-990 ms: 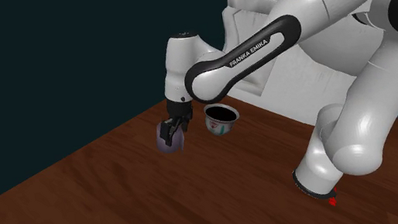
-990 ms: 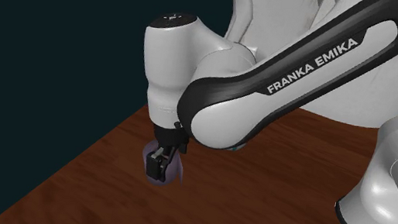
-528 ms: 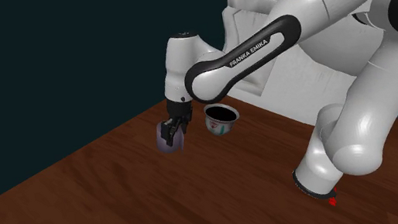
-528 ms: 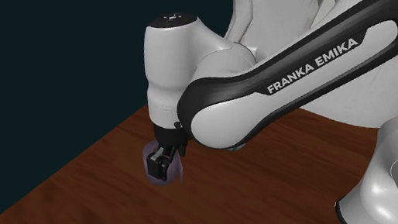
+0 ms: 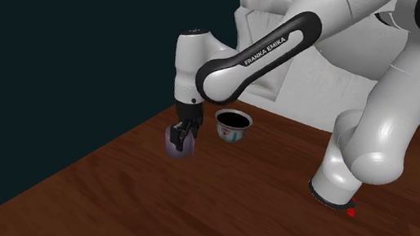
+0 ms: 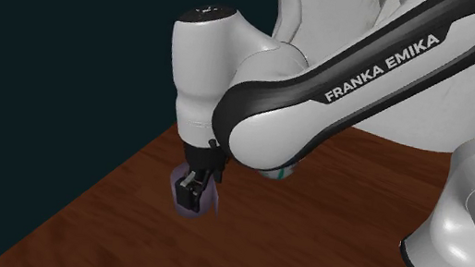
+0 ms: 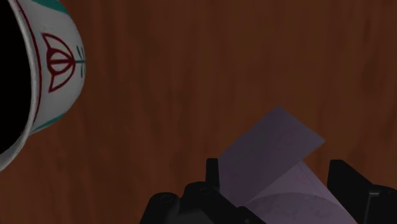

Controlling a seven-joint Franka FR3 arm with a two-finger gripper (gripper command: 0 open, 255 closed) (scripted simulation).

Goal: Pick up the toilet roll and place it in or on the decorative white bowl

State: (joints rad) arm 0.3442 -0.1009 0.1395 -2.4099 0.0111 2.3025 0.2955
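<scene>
Bowl [image 7: 57,63] half beyond the wrist view's edge — toilet roll [image 6: 206,204] partly behind fingers [image 6: 188,187]

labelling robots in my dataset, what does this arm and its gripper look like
The arm is glossy white, with rounded tubular links and dark joint bands. One link carries a black curved panel lettered FRANKA EMIKA in white. The gripper is all black and boxy, with two short, blocky jaws.

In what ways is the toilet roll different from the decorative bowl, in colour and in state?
The toilet roll is plain greyish purple; the bowl is white with a red motif and teal band. The toilet roll is clasped by the end effector; the bowl stands free on the wooden table. Both are near that table's far edge.
</scene>
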